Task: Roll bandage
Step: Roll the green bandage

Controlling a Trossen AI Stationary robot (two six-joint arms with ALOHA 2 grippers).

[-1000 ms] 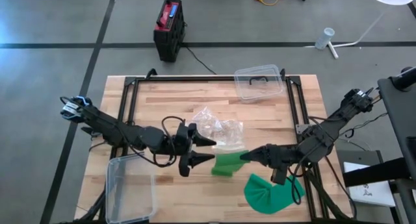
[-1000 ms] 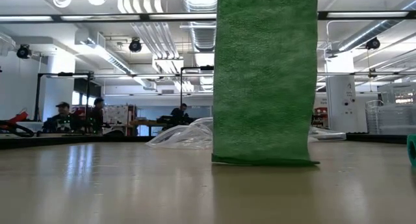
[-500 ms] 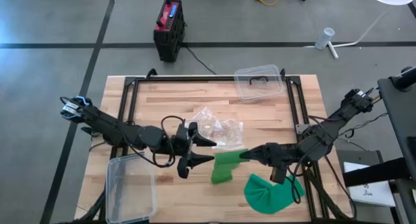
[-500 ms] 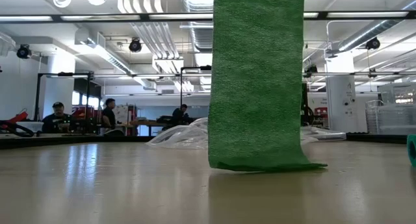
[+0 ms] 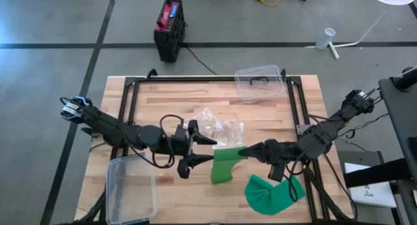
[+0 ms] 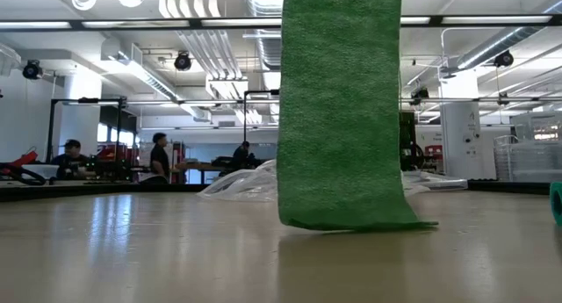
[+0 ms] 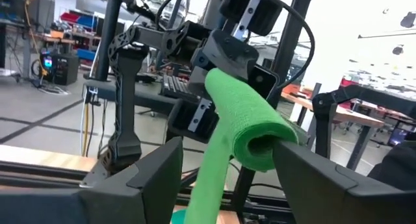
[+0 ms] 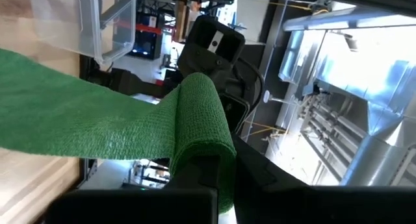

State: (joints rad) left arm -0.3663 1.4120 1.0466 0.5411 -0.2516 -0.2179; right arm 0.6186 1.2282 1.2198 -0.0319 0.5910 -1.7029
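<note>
High view, looking straight down: a wooden table (image 5: 163,104) with two dark arms meeting near its middle. The right pincer (image 5: 242,152) is pressed together on the rolled end of a green bandage (image 5: 225,165), holding it above the table; the loose strip hangs down from the roll to the wood. The left pincer (image 5: 210,150) faces it from the other side with its fingers spread, one on each side of the roll's free end; whether they touch the fabric cannot be made out from above.

Left wrist view shows this more closely: the green roll (image 7: 250,123) lies between the two dark fingers (image 7: 312,178), with a gap on one side, and the tail drops out of sight below the frame. Right wrist view shows the fabric (image 8: 195,130) wrapped over the tip of the closed right pincer (image 8: 205,169), whose tip is hidden by the wrap.

Low view is partly filled by the hanging strip (image 6: 341,110); its top is cut off, so neither pincer appears there. Its lower edge rests on the table.

A second green heap (image 5: 270,194) lies near the table's front right, partly hidden under the right arm. Also on the table: crumpled clear plastic bags (image 5: 218,128), a clear container (image 5: 259,83) at the back, and another clear container (image 5: 130,186) at the front left. People (image 6: 158,154) are small and indistinct in the room behind.
</note>
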